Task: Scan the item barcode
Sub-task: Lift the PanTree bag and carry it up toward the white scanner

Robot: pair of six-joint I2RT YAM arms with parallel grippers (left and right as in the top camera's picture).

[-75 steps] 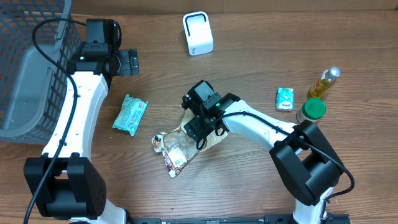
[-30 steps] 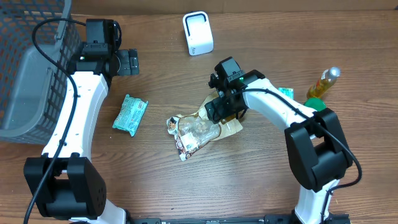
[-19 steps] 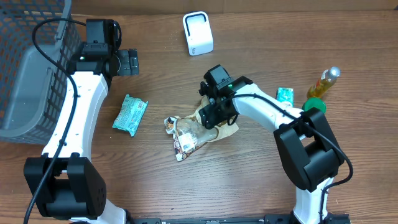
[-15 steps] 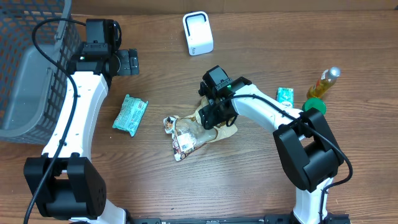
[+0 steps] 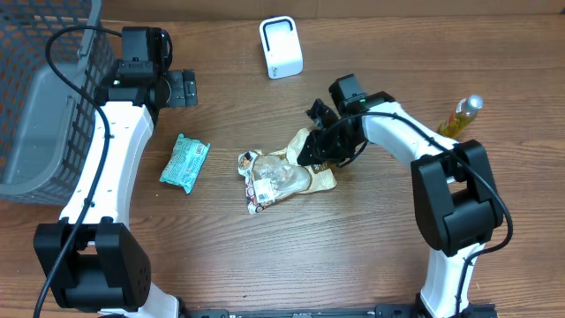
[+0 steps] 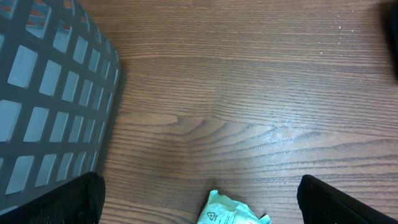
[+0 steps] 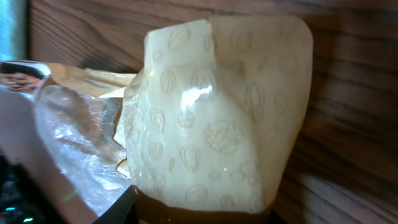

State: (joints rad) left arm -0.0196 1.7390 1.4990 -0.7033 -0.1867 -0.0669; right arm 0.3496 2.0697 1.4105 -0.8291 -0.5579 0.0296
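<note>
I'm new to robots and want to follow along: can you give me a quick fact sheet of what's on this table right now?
Surface: wooden table
Item in play: crinkly snack bag, mid-table
Right jaws: at the bag's cream end; grip unclear
Left jaws: wide open, by the basket
Barcode reader: white scanner, far edge
Also there: teal packet, bottle

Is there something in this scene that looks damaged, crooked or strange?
The snack bag in the middle of the table is badly crumpled and lies at a slant, its cream end bulging up beside the right gripper. The teal packet also lies tilted. Nothing looks spilled.
</note>
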